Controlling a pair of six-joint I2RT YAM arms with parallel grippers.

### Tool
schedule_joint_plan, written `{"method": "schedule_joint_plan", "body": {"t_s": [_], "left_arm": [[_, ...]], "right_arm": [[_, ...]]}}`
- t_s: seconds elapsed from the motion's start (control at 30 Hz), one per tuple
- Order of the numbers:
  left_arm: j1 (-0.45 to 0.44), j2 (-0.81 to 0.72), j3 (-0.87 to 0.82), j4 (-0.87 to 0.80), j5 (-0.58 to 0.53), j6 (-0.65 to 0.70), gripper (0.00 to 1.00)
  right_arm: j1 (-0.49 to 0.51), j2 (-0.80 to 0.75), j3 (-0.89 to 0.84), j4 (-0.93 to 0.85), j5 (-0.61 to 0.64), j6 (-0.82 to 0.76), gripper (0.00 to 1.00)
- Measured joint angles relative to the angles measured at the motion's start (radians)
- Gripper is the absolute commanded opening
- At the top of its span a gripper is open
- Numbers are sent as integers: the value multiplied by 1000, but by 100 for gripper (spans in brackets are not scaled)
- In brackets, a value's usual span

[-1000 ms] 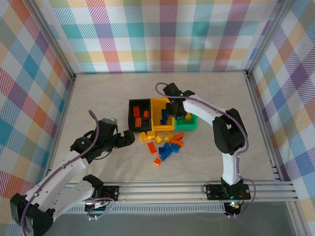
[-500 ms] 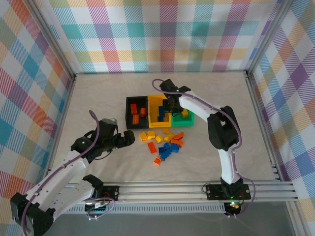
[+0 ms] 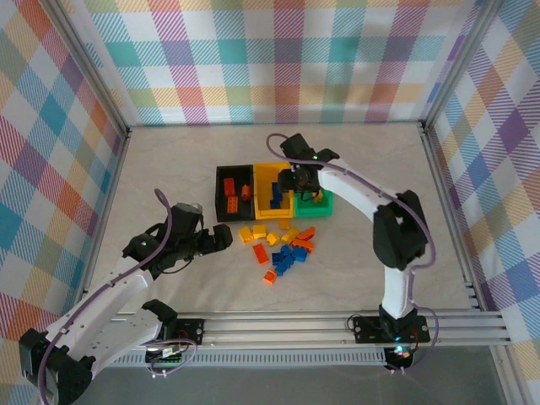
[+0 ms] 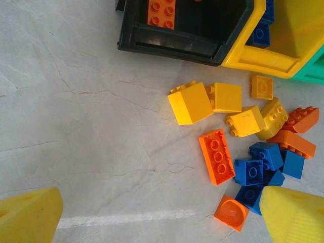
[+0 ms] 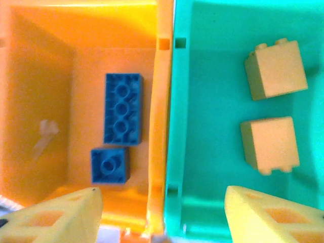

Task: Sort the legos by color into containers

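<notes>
Operator: right gripper point(image 5: 162, 220) sits above the bins, fingers spread, nothing between them. It straddles the shared wall of the yellow bin point(image 5: 45, 76) and the green bin point(image 5: 207, 101).
Reviewer: risk there?
Operator: any drop and a finger clips a rim and shoves both bins. Blue bricks point(image 5: 122, 108) lie in the yellow bin, yellow bricks point(image 5: 276, 68) in the green bin, orange bricks point(image 4: 162, 12) in the black bin point(image 4: 167, 43). Bin colour doesn't match brick colour, so a yellow brick into the yellow bin is the easy mis-sort.
Reviewer: left side?
Operator: left gripper point(image 4: 162, 223) hangs over bare table to the left of the loose pile point(image 3: 285, 256), fingers at full spread, empty. Pile is packed, blues touching oranges. A wide close likely grabs two or flicks a neighbour away. The flat orange brick point(image 4: 216, 156) looks like the cleanest pick.
Reviewer: arms?
Operator: both are near the same bins; paths could cross at a drop.
</notes>
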Motion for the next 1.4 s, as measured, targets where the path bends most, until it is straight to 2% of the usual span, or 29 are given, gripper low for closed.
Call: {"method": "schedule_joint_plan", "body": {"t_s": [0.07,0.1,0.23,0.4,0.6,0.8,1.07,1.3,1.4], "left_arm": [[0,0,0,4,5,0,100],[0,1,0,12,10,-1,100],[0,3,0,40,21,-5,100],[0,9,-18,56,29,-12,100],[0,14,-38,77,32,-19,100],[0,18,-52,94,48,-22,100],[0,17,-62,108,80,-22,100],[0,14,-73,127,104,-22,100],[0,14,-79,128,107,-22,100]], "right_arm": [[23,-96,-84,18,-21,-2,86],[38,-143,-133,30,-37,-2,87],[128,-285,-344,42,-90,-1,86],[237,-363,-546,9,-145,23,83],[316,-374,-586,-6,-142,139,82],[370,-328,-581,45,-84,287,82],[388,-207,-505,38,-6,377,77],[389,-191,-499,14,3,404,53],[389,-214,-528,10,3,411,52]]}}
